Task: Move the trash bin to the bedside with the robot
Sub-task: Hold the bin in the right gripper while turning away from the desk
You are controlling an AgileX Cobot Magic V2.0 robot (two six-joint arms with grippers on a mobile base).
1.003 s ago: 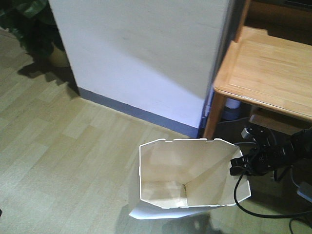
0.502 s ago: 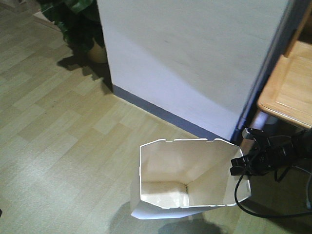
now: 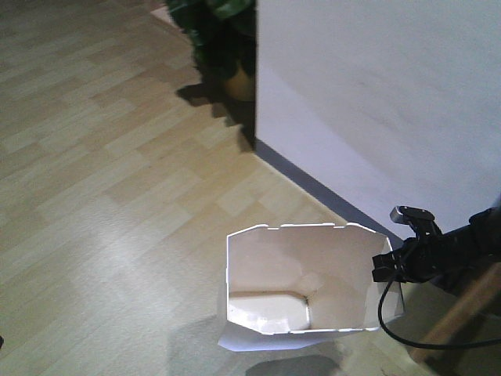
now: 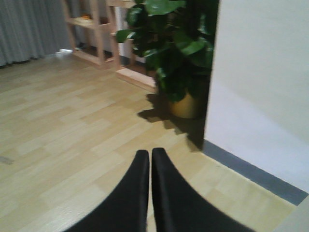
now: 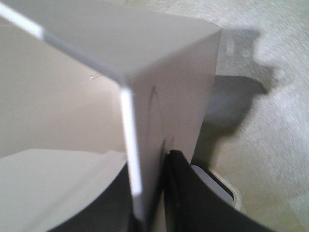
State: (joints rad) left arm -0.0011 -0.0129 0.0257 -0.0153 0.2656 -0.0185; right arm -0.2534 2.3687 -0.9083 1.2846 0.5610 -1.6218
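The trash bin (image 3: pixel 290 251) is held up above the wooden floor (image 3: pixel 102 157), at 6 o'clock in the front view, near a white wall (image 3: pixel 376 102). The right gripper (image 3: pixel 385 266) is clenched on the bin's rim at its 3 o'clock side, one finger inside the bin wall and one outside. The left gripper (image 4: pixel 150 162) is clenched on nothing, fingers pressed together above the floor. A potted plant (image 3: pixel 223 39) sits at 12 o'clock.

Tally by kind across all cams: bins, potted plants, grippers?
trash bin: 1
potted plant: 1
grippers: 2 (left gripper, right gripper)
Total: 4
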